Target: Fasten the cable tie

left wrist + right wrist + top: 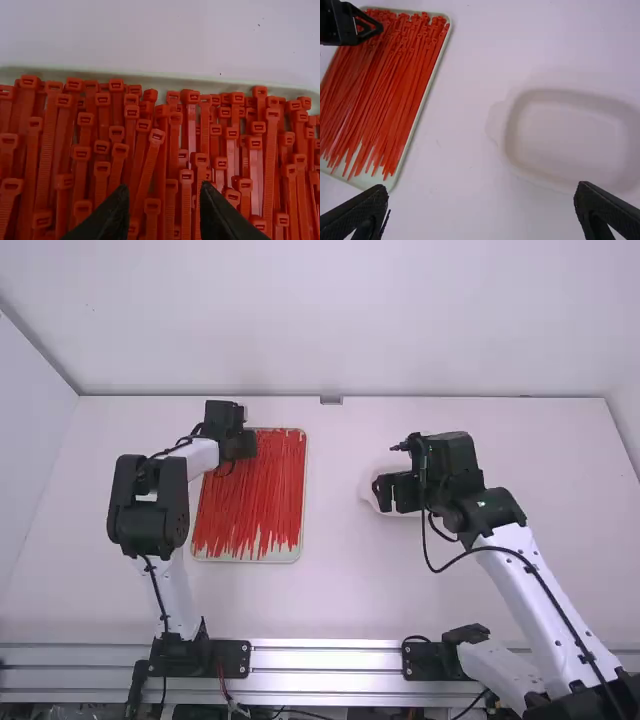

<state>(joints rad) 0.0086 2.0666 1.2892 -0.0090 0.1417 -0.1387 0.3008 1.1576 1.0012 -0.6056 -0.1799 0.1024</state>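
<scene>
Reference landmark: the tray (246,559), a pale rectangle lying on the white table (340,580); I state every position against it. The cable ties (250,495), all red-orange, fill the tray in a dense layer, roughly parallel to its long sides; their square heads (102,99) crowd against the tray's far short rim; their thin tails fan out toward its near short rim; every tie I can see lies straight and unfastened.

I read the left gripper (162,190) over the tray's far end, above the heads; its fingers (112,215) are spread apart, released; several ties show in the gap and none is pinched; whether the tips touch the ties I cannot tell.

I read the right gripper (479,195) well off the tray, out past the long side that faces the right arm; it is released, set wide, and holds nothing. Under it sits a white dish (565,137), shallow and rounded-rectangular, with a small tab handle turned toward the tray; the dish stands apart from the tray, with a strip of table between them.
</scene>
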